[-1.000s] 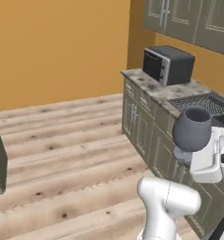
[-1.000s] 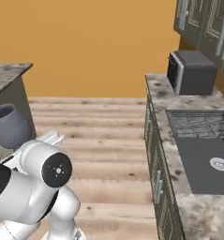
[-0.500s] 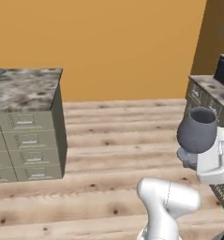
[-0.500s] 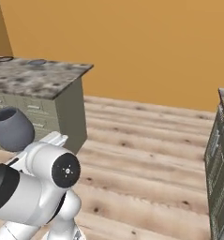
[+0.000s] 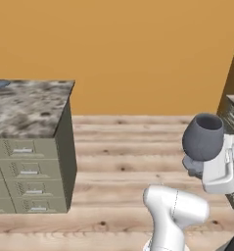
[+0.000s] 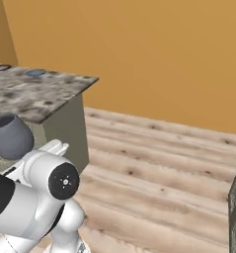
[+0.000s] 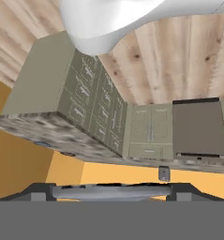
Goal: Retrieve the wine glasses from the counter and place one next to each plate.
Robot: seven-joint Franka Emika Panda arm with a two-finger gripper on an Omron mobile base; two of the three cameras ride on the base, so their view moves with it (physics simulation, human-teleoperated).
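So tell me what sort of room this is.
Most likely a home kitchen: a speckled stone counter over olive-grey drawer cabinets, a wood-plank floor, orange walls, and a dark grey wine glass being carried.

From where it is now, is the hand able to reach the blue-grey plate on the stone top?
Probably not yet. The hand carries the dark goblet close to the robot, and the blue-grey plate lies far back on the stone top, beyond open floor.
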